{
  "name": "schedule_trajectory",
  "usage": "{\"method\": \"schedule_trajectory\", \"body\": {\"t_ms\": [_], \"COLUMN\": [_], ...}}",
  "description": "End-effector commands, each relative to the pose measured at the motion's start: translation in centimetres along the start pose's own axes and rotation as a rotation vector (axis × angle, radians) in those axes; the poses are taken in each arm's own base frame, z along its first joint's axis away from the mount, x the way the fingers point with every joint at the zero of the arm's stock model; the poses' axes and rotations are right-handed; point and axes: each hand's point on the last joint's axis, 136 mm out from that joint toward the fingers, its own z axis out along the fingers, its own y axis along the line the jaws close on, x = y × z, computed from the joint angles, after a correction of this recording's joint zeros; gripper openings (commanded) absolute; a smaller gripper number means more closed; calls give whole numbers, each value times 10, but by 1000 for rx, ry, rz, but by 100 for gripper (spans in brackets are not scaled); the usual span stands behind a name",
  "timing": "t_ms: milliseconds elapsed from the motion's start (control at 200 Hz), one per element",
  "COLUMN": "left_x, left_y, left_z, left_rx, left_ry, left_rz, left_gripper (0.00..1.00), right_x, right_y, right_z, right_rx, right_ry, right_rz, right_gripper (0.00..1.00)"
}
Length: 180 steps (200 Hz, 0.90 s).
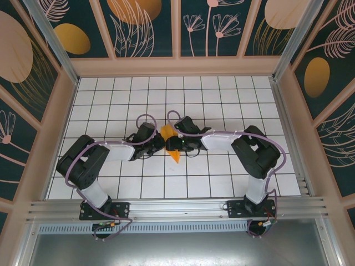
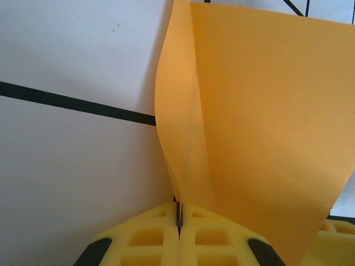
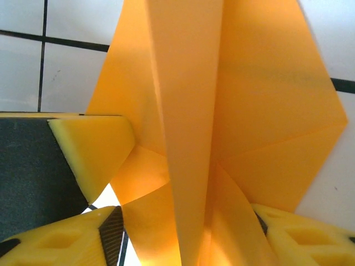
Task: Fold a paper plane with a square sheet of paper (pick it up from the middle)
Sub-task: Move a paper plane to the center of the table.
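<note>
Paper plane (image 3: 188,111): half-made from bright orange paper, with a long centre crease and slanted folds that draw it toward a point. It sits in the middle of the top view, between the two claws and over the white gridded tabletop (image 1: 222,94). We cannot tell whether any of it rests on the tabletop.
Left claw (image 2: 178,221): pressed together on the lower edge of the paper, at the bottom centre of its own view. The sheet rises from the yellow pads and bows a little to the left.
Right claw (image 3: 186,221): spread, with one yellow finger (image 3: 61,238) at the lower left of its view and the other at the lower right. The folded paper runs up between them, and we cannot tell whether either pad touches it.
Handling: we judge the paper very light, thin and limp. It bends easily, takes a crease for good, and could crumple or tear under a hard squeeze. It looks smooth, so a weak pinch may let it slip.
Where to hold: along the centre crease, where the layers stack and the paper is stiffest. Single-layer flaps near the edges would likely buckle.
Risk: with one claw pinching, we think the plane could swing or sag.
</note>
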Motion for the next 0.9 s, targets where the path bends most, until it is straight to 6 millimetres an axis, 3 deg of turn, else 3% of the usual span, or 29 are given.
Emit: {"method": "schedule_trajectory", "body": {"t_ms": [0,130,300,600,896], "left_x": [-2,-2,-2,-4,-21], "left_y": [-1,-1,-4,-11,-15], "left_z": [-1,-1,-2,-6,-24], "left_rx": [17,17,26,50,0], "left_ry": [-7,-5,-6,-8,-71], "left_rz": [12,15,17,22,50], "left_gripper": [0,0,0,0,38], "right_x": [4,5,7,4,1], "right_y": [-1,6,0,-18,-23], "right_z": [1,-4,-3,2,4], "right_rx": [10,-29,3,156,243], "right_ry": [5,-7,-3,-25,-46], "right_rz": [-11,-35,-48,-33,-14], "right_gripper": [67,74,73,49,38]}}
